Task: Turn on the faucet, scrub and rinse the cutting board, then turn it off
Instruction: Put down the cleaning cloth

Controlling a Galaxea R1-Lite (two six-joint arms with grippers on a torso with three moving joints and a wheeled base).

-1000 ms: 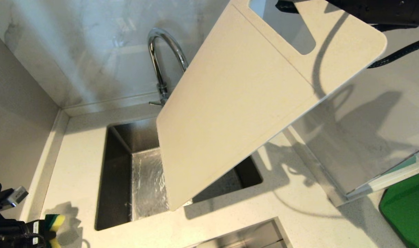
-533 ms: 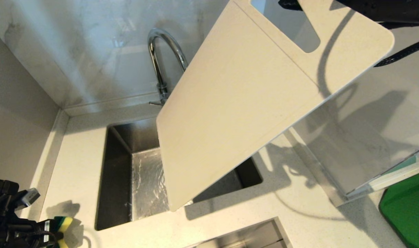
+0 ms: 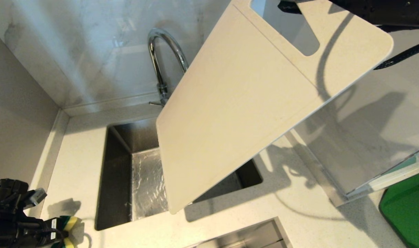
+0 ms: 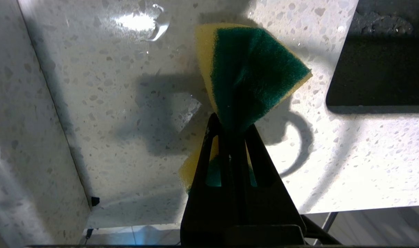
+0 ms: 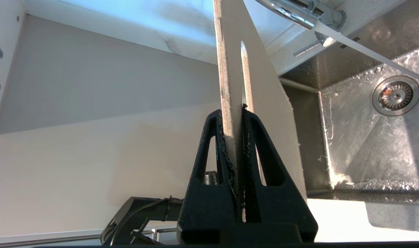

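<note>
Cutting board (image 3: pixel 243 103) hung tilted over the sink (image 3: pixel 116 179), its top edge pinched in the right gripper (image 5: pixel 237 117) at one o'clock, hiding part of the faucet (image 3: pixel 161 51). Left gripper (image 4: pixel 231 127), at seven o'clock, squeezed a sponge (image 4: pixel 250 72) above the counter (image 3: pixel 78 151).

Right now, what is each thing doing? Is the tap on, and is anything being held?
Faucet: on, water streaming into the sink.
Board: lifted, tilted over the sink, clamped at its handle end.
Sponge: pinched and folded, above the counter.
Sink: wet, drain open.
Left gripper: shut on the sponge, left of the sink.
Right gripper: shut on the board's edge.
</note>
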